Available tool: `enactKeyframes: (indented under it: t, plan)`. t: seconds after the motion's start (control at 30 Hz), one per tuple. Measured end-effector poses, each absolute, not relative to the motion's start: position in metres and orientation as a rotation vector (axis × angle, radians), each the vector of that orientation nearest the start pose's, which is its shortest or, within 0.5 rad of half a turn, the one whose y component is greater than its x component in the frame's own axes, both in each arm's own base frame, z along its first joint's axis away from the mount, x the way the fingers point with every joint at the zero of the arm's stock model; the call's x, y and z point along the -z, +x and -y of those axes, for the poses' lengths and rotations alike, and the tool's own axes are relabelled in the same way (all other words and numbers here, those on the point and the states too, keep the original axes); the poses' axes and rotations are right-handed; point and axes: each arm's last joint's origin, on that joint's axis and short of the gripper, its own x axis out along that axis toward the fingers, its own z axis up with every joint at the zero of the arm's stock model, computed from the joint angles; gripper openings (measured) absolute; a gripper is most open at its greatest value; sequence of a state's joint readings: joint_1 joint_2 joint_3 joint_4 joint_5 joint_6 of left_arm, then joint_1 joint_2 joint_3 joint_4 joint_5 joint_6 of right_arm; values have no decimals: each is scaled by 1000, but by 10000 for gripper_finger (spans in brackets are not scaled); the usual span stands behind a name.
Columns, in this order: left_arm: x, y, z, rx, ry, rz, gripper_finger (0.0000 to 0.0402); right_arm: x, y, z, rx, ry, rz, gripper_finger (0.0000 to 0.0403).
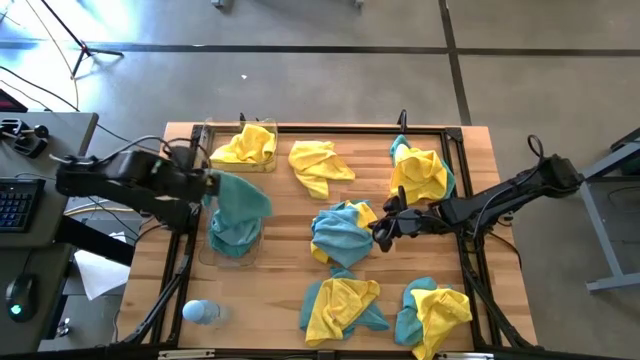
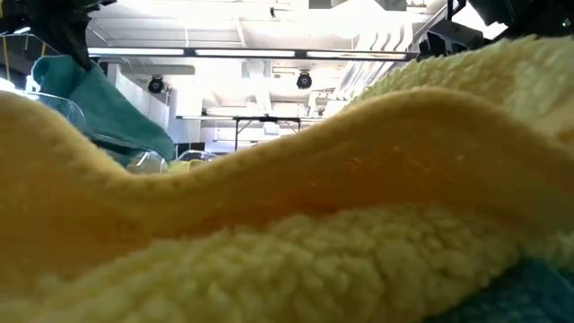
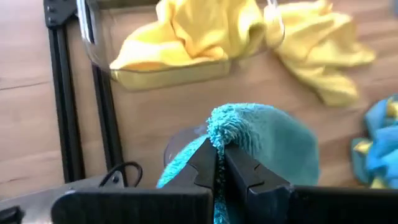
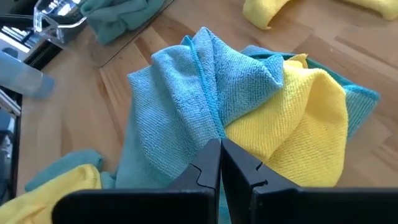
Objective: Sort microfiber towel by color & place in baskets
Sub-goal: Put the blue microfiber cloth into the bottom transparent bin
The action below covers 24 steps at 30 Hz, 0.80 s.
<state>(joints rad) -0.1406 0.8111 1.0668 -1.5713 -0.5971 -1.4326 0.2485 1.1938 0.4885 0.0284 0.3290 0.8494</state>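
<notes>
The low view is almost wholly blocked by a yellow towel point(image 2: 296, 206) lying right against the lens, so only a hanging teal towel point(image 2: 108, 108) at far left, parts of both arms and the room's ceiling show past it. The near-left basket point(image 1: 205, 255) is hard to make out from above, its clear walls mostly hidden under teal cloth. The left arm reaches in from the left edge of the worktop point(image 1: 290, 270), and the left hand point(image 3: 220, 152) is pinched shut on a fold of the teal towel point(image 1: 238, 205), holding it over that basket, the cloth draping down into it. The far-left basket point(image 1: 215, 135) holds a yellow towel point(image 1: 245, 148). The right arm stretches from the right side toward the middle, its right hand point(image 4: 220, 149) closed, fingertips together at the seam of a mixed pile where a blue towel point(image 4: 180, 106) meets a yellow one point(image 4: 292, 118); whether it pinches any cloth cannot be told. Other mixed piles lie at far right point(image 1: 420, 172), near centre point(image 1: 340, 305) and near right point(image 1: 435, 315), with a loose yellow towel point(image 1: 318, 165) far centre. A pale bottle point(image 1: 200, 312) lies at the near-left corner.
</notes>
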Motion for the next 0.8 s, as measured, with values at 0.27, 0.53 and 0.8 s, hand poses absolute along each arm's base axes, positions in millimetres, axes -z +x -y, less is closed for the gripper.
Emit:
enactKeyframes:
  t: [0.27,0.53,0.8]
  plan:
    - [-333,49,-8,-1015,-848,-618,0,-176,218,-46,323,560,-579,9]
    - [-343,65,-7,-894,-857,-461,0,-176,219,-38,350,548,-573,9]
    - [-326,124,7,-905,-1041,-675,0,-176,221,-29,342,516,-585,9]
